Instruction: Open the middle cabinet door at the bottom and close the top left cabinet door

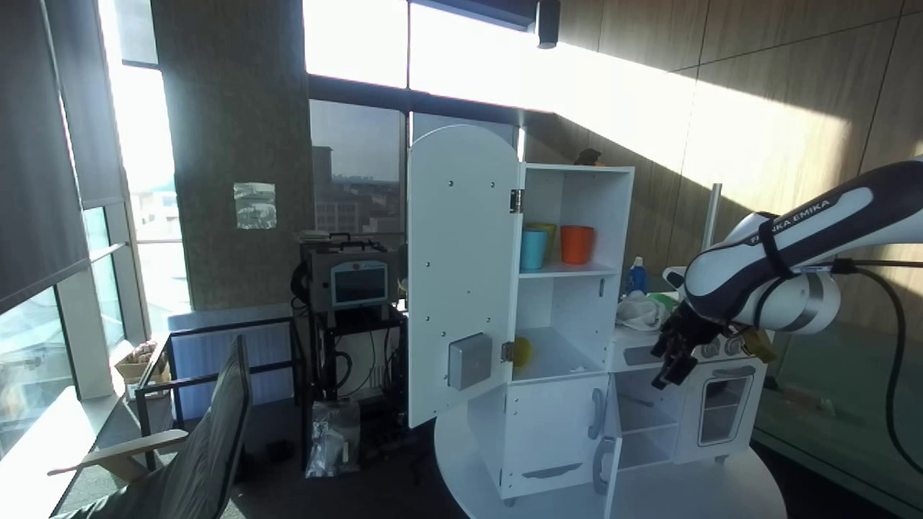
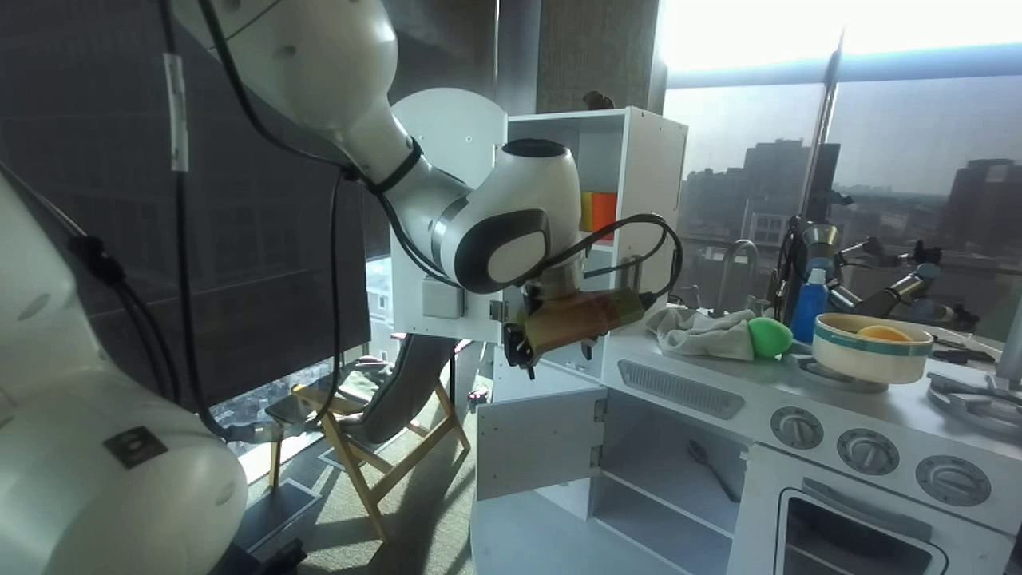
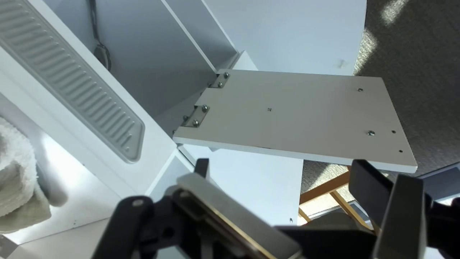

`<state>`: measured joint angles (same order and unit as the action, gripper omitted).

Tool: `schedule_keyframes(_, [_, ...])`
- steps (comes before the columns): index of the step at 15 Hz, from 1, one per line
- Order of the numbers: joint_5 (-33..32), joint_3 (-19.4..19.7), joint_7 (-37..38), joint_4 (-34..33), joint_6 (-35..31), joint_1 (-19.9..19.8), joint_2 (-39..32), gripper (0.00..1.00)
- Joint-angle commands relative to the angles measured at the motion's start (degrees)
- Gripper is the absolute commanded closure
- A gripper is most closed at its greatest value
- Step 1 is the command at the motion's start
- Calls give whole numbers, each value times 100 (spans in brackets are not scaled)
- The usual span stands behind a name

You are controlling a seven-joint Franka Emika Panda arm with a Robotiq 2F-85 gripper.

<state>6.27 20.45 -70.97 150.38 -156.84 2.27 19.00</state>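
Observation:
The small white middle bottom door (image 1: 613, 468) stands swung open; its inner face with hinges and screws shows in an exterior view (image 2: 539, 443) and in the wrist view (image 3: 298, 115). The tall white top left door (image 1: 461, 267) is wide open, with a grey square fitting low on it; the arm partly hides it in an exterior view (image 2: 447, 136). My gripper (image 3: 280, 169) is open, with nothing between its fingers. It hangs in front of the counter, above the open bottom door and apart from it, in both exterior views (image 1: 662, 366) (image 2: 556, 359).
Colored cups (image 1: 577, 245) stand on the upper shelf. A spoon (image 2: 711, 467) lies inside the opened bottom compartment. The counter holds a towel (image 2: 699, 331), a green ball (image 2: 770, 338), a blue bottle (image 2: 810, 307) and a pot (image 2: 870, 351). A chair (image 1: 205, 440) stands near the tall door.

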Motion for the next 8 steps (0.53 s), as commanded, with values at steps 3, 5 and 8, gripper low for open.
schedule_keyframes(3, [27,-76,-9,-3,14,-68,1,0])
schedule_keyframes(5, [28,-76,-11,-3,14,-68,1,0])
schedule_keyframes(8, [86,-144,-118,180,37,60,366,0])
